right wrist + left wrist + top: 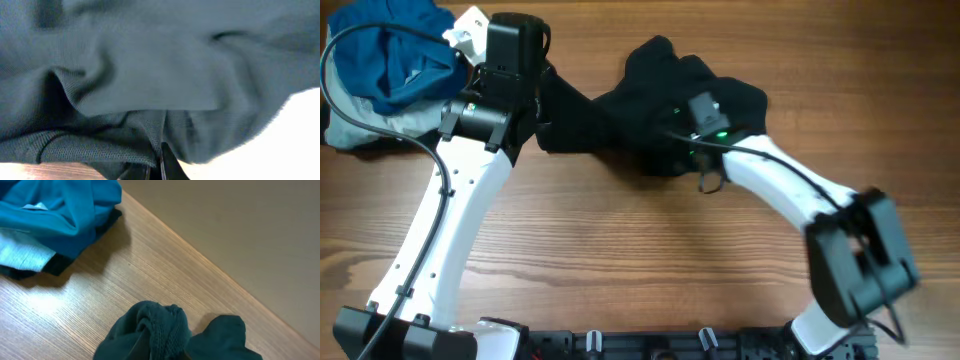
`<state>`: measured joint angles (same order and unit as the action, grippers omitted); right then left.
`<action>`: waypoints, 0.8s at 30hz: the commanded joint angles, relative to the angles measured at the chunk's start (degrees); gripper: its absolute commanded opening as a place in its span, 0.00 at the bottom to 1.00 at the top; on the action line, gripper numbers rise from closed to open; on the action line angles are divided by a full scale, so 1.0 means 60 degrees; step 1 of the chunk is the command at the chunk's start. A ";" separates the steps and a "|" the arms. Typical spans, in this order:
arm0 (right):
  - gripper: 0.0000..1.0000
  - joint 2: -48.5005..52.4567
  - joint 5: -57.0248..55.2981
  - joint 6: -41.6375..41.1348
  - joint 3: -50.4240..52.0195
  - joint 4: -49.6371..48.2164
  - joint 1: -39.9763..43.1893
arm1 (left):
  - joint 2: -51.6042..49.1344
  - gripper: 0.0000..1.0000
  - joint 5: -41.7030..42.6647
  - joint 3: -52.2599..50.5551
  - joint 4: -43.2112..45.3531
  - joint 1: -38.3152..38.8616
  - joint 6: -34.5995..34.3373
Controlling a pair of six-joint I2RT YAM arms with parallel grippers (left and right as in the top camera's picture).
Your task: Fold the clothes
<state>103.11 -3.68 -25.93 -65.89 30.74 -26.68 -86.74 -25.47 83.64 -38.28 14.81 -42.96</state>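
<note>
Black garment (650, 90) lies bunched on the table (620, 250), upper centre of the overhead frame, stretched between both arms. Left fingers (533, 100) are closed on its left end. Right fingers (167, 167) are pinched shut on a fold at its right side. Bright blue garment (400, 50) is heaped upper left.

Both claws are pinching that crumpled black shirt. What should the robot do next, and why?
Probably draw the arms apart. The left gripper and right gripper are each shut on the black shirt, which lies bunched between them; pulling should spread it flat for folding.
</note>
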 commanded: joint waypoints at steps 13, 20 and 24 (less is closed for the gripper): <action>0.04 -0.4211 0.1800 0.2663 -0.2769 0.1978 0.3676 | 0.1789 0.04 0.0863 0.0280 0.0215 -0.0076 0.0841; 0.04 -0.4215 0.1770 0.2827 -0.3045 0.2823 0.3676 | 0.1818 0.04 0.2055 0.0280 0.0029 -0.0076 0.1381; 0.04 -0.4215 0.1687 0.3082 -0.4167 0.3435 0.3676 | 0.2065 0.04 0.2310 0.0299 0.0029 -0.0076 0.1636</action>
<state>77.89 6.42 -9.43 -84.51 50.39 -4.93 -76.38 -13.91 83.92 -38.44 14.83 -35.75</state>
